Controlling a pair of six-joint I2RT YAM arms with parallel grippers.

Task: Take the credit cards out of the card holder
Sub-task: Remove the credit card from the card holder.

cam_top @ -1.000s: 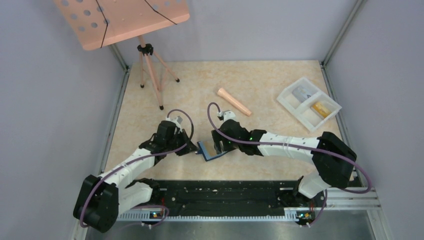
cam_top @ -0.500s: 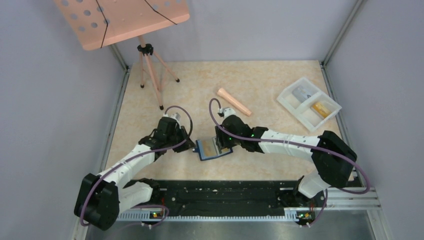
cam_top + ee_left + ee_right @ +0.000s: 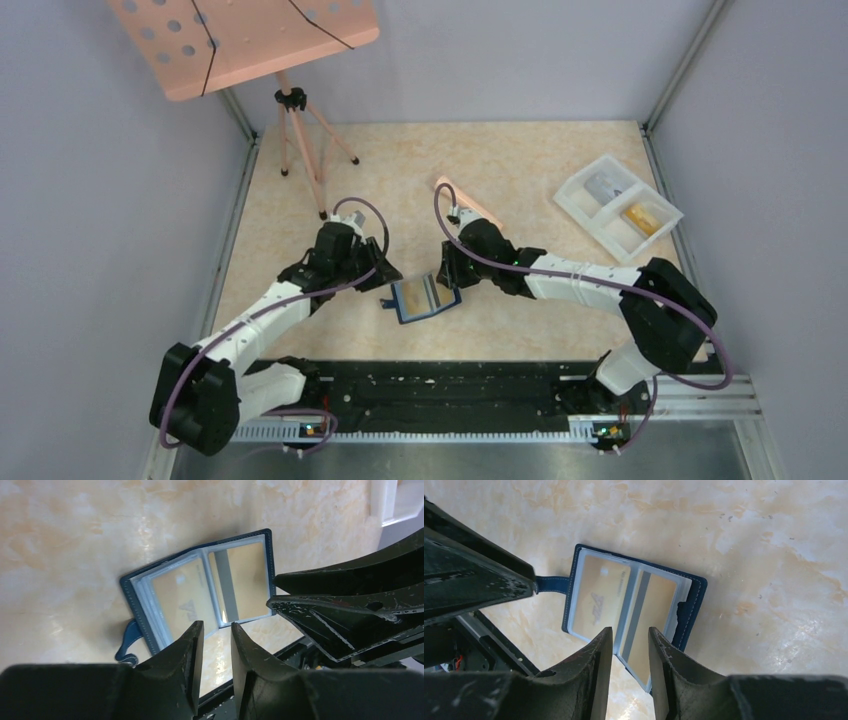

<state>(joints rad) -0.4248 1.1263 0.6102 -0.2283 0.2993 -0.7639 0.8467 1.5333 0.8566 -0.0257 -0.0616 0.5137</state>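
The card holder [image 3: 425, 297] lies spread open on the table [image 3: 520, 180], just ahead of the left claw [image 3: 216, 626] and the right claw [image 3: 630, 631]; both claws are narrowly parted and empty; tan-gold credit cards [image 3: 599, 605] sit in its pockets, so pulling them out remains.

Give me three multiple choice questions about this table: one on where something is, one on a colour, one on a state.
1. Where is the white tray? A near left corner; B far right of the table; C middle of the near edge.
2. What colour is the cover of the card holder? A red; B green; C dark blue.
3. The card holder is: A lying open; B folded shut; C standing on edge.
Answers: 1 B, it sits far back on the right; 2 C, its rim shows navy; 3 A, both inner pockets face up.
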